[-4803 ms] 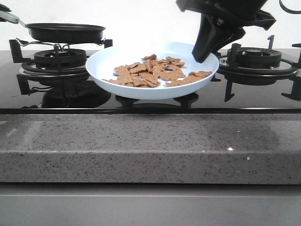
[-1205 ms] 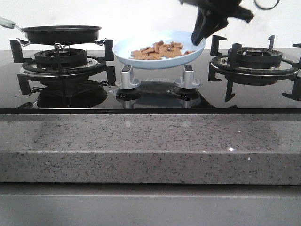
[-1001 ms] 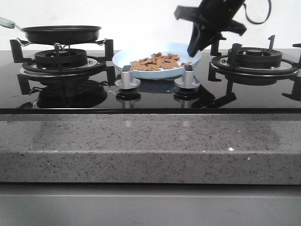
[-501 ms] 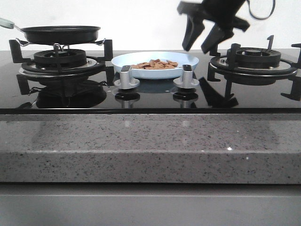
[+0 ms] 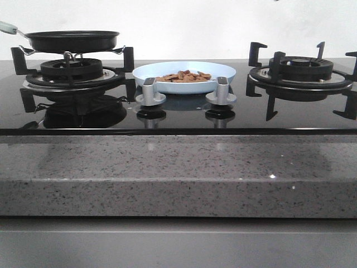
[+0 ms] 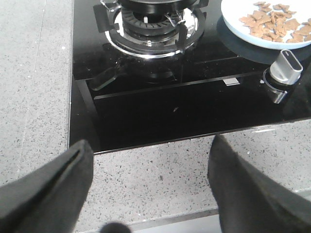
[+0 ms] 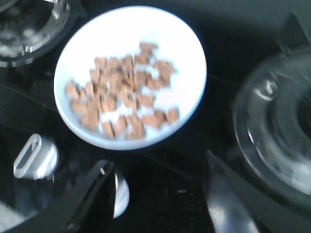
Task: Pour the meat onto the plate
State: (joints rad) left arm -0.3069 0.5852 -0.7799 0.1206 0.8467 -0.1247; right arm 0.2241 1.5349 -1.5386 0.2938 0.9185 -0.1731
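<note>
The right gripper (image 7: 158, 194), seen only in its own wrist view, hangs with its two dark fingers spread wide and nothing between them, poised above the black glass stove top (image 5: 178, 114) just beside the shallow round pale-blue plate (image 7: 189, 63); the picture is blurred, but the gap between the fingers is plain. The left gripper (image 6: 150, 189) is likewise parted and empty, hovering over the speckled grey stone counter (image 5: 178, 173) at the stove's front edge, near the left burner (image 6: 153, 26) and well apart from the plate. Neither arm shows in the front view, so both appear to be held high or drawn clear of the cooking surface. The heap of small reddish-brown meat chunks (image 5: 184, 76) lies in the plate, which rests flat on the glass between the two burners, just behind the two silver stove knobs (image 5: 152, 92). The black frying pan (image 5: 72, 39) sits on the left burner; whether anything is left in it cannot be told. Judged from this, the task looks done. The meat would likely handle as light, loose, stiffish pieces that slide and scatter easily, so it is best moved by its dish; the plate seems rigid, smooth and perhaps breakable, and the raised rim is the natural place to pinch it, kept level.
</note>
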